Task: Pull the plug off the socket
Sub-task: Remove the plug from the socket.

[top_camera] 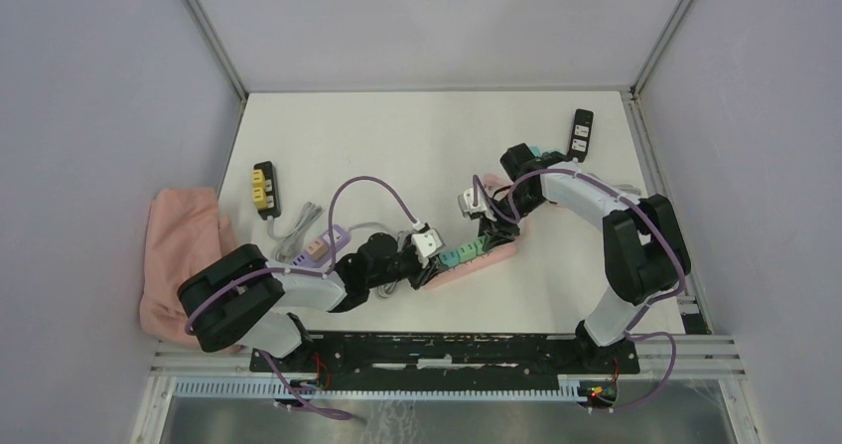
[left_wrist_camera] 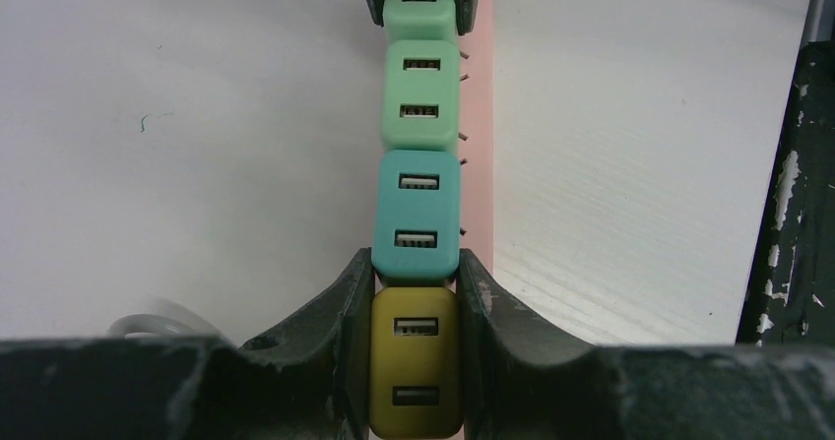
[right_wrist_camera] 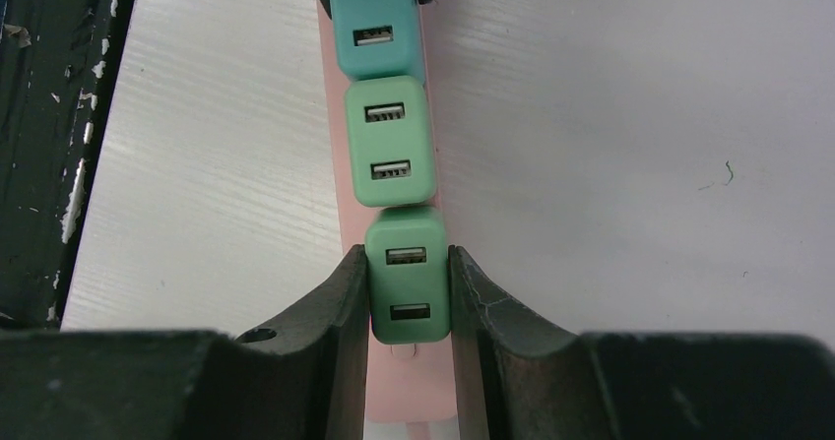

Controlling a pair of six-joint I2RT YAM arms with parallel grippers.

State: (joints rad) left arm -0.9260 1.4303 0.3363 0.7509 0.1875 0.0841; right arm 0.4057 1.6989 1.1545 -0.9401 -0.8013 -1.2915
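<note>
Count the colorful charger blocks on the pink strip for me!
4 in a row on the pink power strip: yellow charger in the left gripper, teal charger next, middle green charger, then end green charger in the right gripper. None looks hidden.

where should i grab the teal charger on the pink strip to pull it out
Pinch the teal charger across its two long bare sides, coming in over the face with the USB ports. Its short ends butt against the yellow plug and a green plug, so no finger fits there.
</note>
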